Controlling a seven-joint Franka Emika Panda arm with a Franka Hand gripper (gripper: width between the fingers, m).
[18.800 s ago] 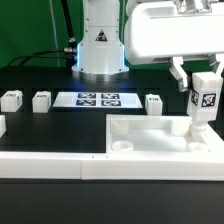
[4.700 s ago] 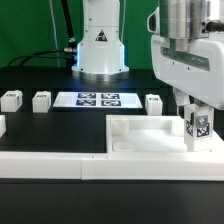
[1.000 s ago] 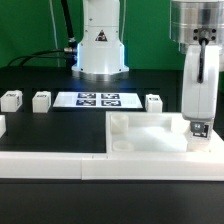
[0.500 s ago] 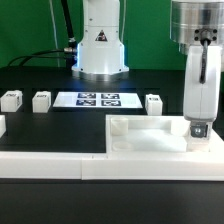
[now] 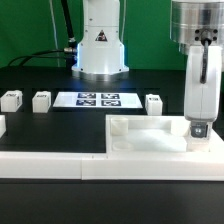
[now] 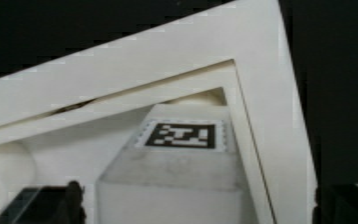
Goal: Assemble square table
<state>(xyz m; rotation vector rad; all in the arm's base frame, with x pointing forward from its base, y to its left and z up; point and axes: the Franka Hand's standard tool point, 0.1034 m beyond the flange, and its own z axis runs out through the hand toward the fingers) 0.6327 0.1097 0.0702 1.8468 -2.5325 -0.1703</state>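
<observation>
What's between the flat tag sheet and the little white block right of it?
Bare black table, in the exterior view, separates thin white marker board from short white block leg.

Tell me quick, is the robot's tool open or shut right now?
Tool: open, holding nothing; the leg stands between its jaws, untouched.

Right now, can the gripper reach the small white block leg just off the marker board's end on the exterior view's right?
Probably yes: that leg lies alone on the black table, nothing over it; the open gripper stands nearby, gripping nothing.
</observation>
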